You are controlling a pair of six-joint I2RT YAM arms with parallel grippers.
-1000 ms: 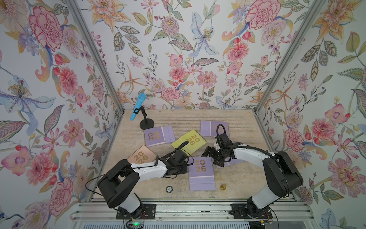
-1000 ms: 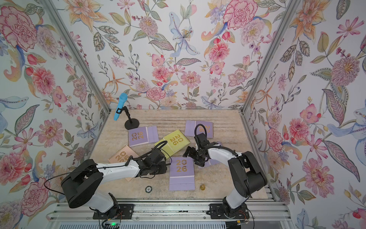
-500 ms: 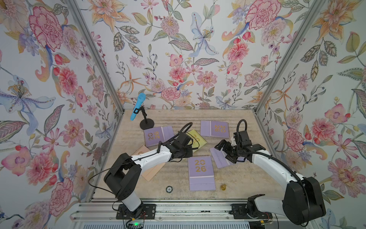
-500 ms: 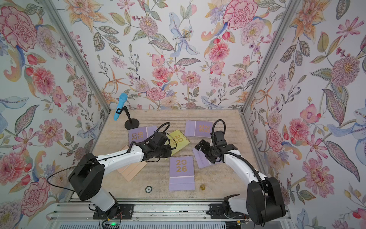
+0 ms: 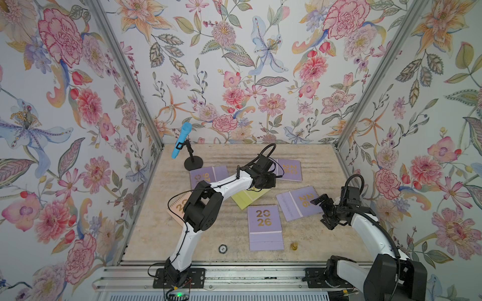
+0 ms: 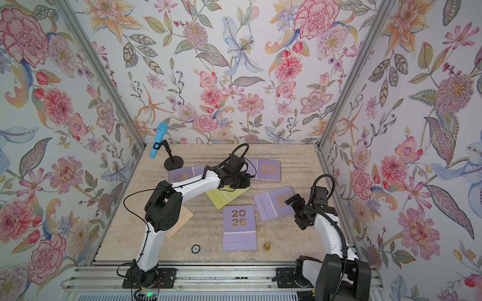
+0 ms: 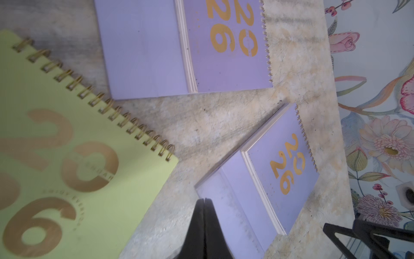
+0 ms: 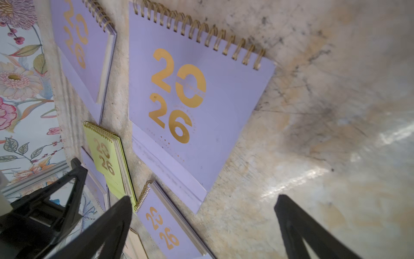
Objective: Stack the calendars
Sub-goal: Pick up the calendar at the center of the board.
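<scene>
**Floral-walled counter (image 5: 313,242), nothing stacked yet**

Calendars (image 5: 264,221) lie scattered: yellow-green calendar (image 5: 246,199) at centre, lilac calendar (image 5: 297,203) at 3 o'clock. My left tool (image 7: 203,224) is pinched closed, empty, beside the yellow-green; my right tool (image 5: 323,212) gapes wide beside the lilac. I'd scoop its edge, lifting level.

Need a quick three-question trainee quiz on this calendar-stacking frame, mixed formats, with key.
1. True or false: the left gripper is open.
2. Which thing lies nearest the right gripper? A) peach calendar B) tilted lilac calendar C) blue microphone
3. Fill in: the calendar partly beneath the left arm's wrist is coloured ___.

Key: 1 false, its fingers are pressed together; 2 B; 3 yellow-green.
</scene>
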